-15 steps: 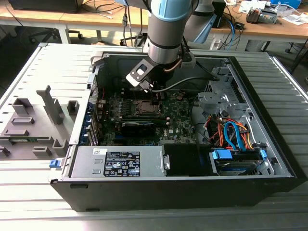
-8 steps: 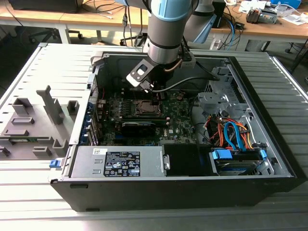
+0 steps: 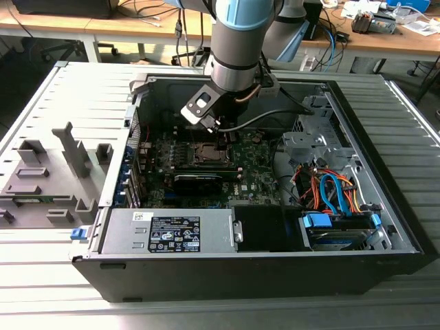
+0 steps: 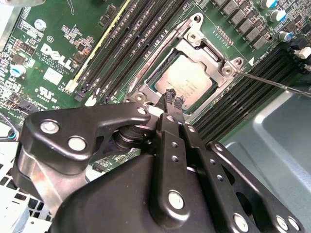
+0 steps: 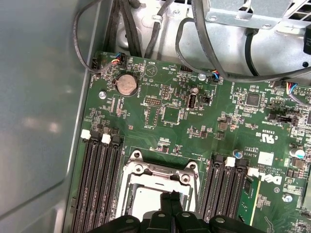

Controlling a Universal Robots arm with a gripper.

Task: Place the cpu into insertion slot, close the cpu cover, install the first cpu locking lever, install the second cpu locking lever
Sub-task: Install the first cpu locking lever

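Work surface: grey metal table (image 3: 41, 96), its top ribbed in long parallel slats, reaching the left, right and bottom edges of the exterior view. Grey plastic fixtures (image 3: 48, 179) stand on it at the exterior view's left. Behind the table runs a row of wooden desks (image 3: 137, 31) with light tops and pale legs. Loose cables (image 3: 180, 34) hang over the desk edge; a blue cable (image 3: 332, 42) drops near the middle. Papers (image 3: 419, 24) and small clutter lie on the desk at the exterior view's right. Under the desks, dark floor (image 3: 27, 55) and a chair base (image 3: 103, 48) with castors. Light even and soft; faint sheen on the slats.
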